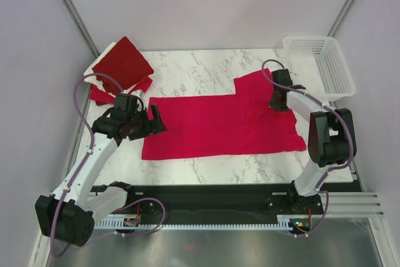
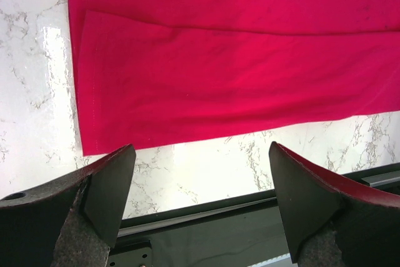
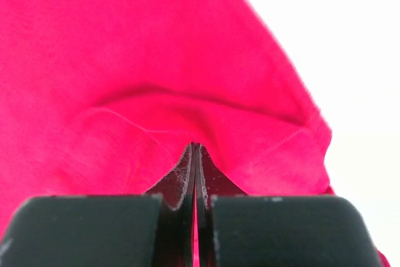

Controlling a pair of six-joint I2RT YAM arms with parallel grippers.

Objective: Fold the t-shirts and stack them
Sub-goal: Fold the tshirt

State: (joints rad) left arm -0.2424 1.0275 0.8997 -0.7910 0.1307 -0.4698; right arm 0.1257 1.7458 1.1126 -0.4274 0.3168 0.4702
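Crimson t-shirt (image 1: 219,123) lies spread and partly folded on the counter (image 1: 200,70), its hem just ahead of the open left end effector (image 1: 157,120). The right end effector (image 3: 195,154) is closed, empty just above its fabric. A folded dark red shirt pile (image 1: 123,64) sits beyond the left one. Finishing this fold and stacking appear to remain.

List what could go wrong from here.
Only the right claw is shut, empty above the crimson shirt; a later pinch may slip off or drag it askew. The left claw is open near the corner, holding nothing, so that side could bunch. The folded stack lies close to the left arm; a swing might nudge it.
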